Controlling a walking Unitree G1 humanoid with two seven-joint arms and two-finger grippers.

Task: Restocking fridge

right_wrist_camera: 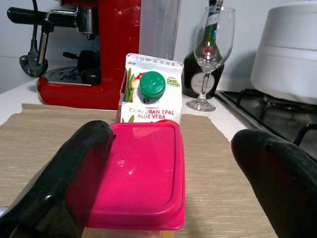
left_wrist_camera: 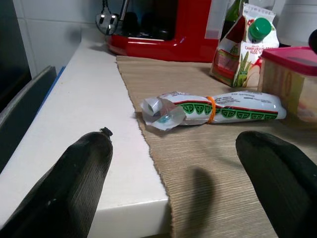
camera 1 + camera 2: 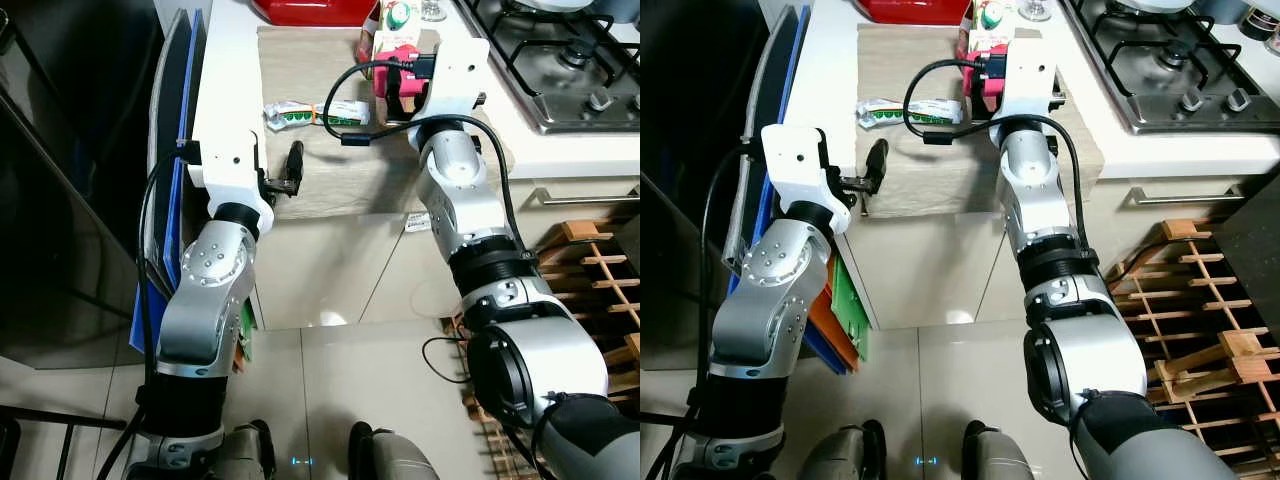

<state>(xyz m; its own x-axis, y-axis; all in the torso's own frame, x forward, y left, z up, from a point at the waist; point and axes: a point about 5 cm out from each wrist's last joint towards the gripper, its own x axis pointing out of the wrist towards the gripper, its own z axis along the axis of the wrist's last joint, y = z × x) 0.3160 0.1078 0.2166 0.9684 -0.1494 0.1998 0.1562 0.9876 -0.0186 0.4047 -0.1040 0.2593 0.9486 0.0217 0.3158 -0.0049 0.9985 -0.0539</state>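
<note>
On the desk (image 3: 225, 90), a beige mat (image 3: 300, 75) carries the goods. The right claw (image 1: 168, 163) hangs open just above the pink-lidded container (image 1: 143, 173), one finger to each side; the container's lower body is cut off in the right wrist view. Directly behind it stands the aloe vera carton (image 1: 150, 96), partly hidden in the head views by the right arm. The left claw (image 2: 183, 183) is spread open over the desk's front edge, where white top meets mat. A banded green-and-white packet (image 2: 218, 108) lies near ahead, with bare mat between. The red coffee machine (image 1: 94, 54) is cut off at the top.
</note>
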